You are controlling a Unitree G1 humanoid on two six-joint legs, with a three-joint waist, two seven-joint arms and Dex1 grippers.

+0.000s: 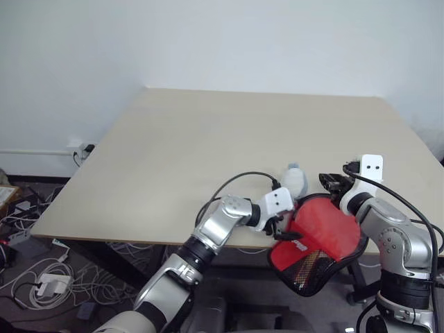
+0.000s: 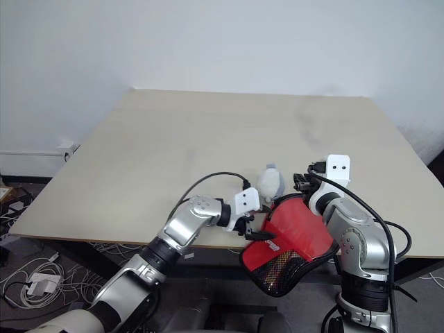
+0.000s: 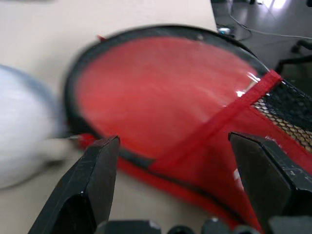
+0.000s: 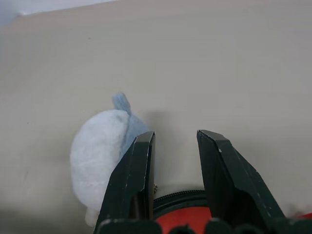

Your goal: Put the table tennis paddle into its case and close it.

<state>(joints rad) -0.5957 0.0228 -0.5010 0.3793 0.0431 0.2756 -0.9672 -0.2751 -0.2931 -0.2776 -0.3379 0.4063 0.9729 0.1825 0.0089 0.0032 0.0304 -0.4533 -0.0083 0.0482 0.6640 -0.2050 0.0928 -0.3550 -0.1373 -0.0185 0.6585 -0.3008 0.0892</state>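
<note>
Over the table's near edge, case hangs between left hand and right hand.

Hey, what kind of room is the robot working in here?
Probably a lab or office workspace: a plain light table against a bare white wall, with loose cables and a power strip on the floor beneath it.

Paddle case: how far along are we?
Done: can't tell whether the paddle is inside. In hand: right gripper holds nothing, just over the case at the table edge; left gripper open beside it. Left: closing the zip, likely.
</note>
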